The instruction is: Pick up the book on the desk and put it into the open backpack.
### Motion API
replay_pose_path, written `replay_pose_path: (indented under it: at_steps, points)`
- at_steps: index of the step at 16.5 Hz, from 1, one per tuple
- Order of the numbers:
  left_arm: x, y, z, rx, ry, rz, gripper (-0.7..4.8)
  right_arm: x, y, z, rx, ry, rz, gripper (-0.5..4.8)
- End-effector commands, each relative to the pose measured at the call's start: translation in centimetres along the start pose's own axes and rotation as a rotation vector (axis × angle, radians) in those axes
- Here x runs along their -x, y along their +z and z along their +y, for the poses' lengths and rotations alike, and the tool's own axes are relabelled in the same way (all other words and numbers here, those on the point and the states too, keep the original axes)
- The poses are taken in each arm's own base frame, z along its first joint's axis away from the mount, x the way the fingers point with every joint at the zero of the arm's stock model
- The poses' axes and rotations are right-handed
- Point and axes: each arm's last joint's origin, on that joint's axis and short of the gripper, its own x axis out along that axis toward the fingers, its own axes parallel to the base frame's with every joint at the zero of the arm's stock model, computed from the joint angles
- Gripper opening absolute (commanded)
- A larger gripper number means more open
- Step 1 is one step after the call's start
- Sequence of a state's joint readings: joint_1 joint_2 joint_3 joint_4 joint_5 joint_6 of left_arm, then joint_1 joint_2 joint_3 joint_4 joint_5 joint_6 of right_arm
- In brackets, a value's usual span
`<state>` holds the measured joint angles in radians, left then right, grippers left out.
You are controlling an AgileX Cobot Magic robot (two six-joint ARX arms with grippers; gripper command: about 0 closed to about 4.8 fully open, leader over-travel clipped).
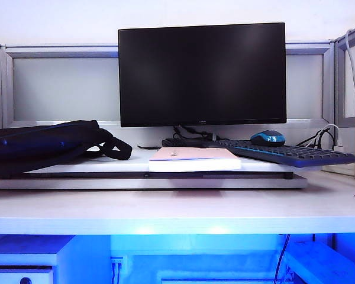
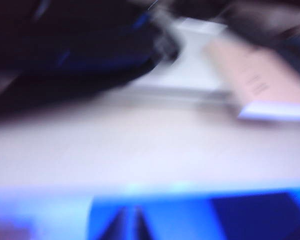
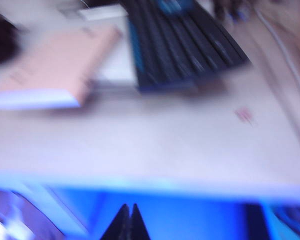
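While both arms are raised, short of the desk's (image 1: pixel 165 216) front edge, nothing has been touched and the task stands unbegun.

Item, left gripper (image 2: pixel 131 224): dark fingertips drawn together to a point, holding nothing, above and in front of the desk edge; the backpack fills the far side of its blurred view.

Item, right gripper (image 3: pixel 128 220): fingertips pressed together, empty, likewise above the desk edge, looking toward book and keyboard (image 1: pixel 287 154).

Item, book (image 1: pixel 194 158): thick paperback, pale pink-cream cover with a small dark mark, white page edges toward the robot. It lies flat on the white riser slab (image 1: pixel 154 177) in front of the monitor (image 1: pixel 201 74), just beside the keyboard on one side and near the backpack straps on the other; its front edge appears to overhang the slab slightly, though blur leaves that uncertain.

Item, backpack (image 1: pixel 44 145): dark soft bag lying flat on the left of the slab, strap loops trailing toward the book. Its opening cannot be made out.

Risks, as judged:
- Flat, flexible book: fingers may slide over the cover, or bend it and lose it.
- Keyboard close by: a wide approach could knock it.
- Slack bag mouth: the book may catch on fabric or straps and fall short.
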<state>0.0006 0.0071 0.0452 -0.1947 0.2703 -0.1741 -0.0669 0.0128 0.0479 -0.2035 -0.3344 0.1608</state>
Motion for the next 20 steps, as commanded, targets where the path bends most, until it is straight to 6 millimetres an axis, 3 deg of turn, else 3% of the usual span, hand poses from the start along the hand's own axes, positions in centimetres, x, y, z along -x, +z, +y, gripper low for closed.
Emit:
replay_pose_path:
  at_steps: [1, 3, 5, 10, 16, 20]
  points:
    - [0.3, 2.2, -0.7, 0.011, -0.115, -0.199, 2.17, 0.2, 1.5, 0.5, -0.035, 0.084, -0.12, 0.56]
    - [0.6, 3.1, -0.9, 0.086, -0.139, -0.249, 3.4, 0.5, 2.2, 0.7, -0.075, 0.091, -0.138, 1.91]
    - [1.1, 4.1, -1.2, 0.108, -0.152, -0.274, 4.71, 0.8, 3.0, 1.0, -0.122, 0.114, -0.154, 2.69]
    - [3.0, 7.6, -2.4, 0.184, -0.206, -0.369, 4.79, 2.3, 6.0, 2.1, -0.238, 0.176, -0.229, 3.92]
    - [3.9, 10.3, -3.2, 0.36, -0.281, -0.374, 4.79, 4.7, 10.3, 3.6, -0.293, 0.247, -0.312, 3.93]
    - [3.5, 14.5, -3.8, 0.358, -0.302, -0.386, 4.79, 4.3, 14.1, 4.2, -0.308, 0.283, -0.272, 4.12]
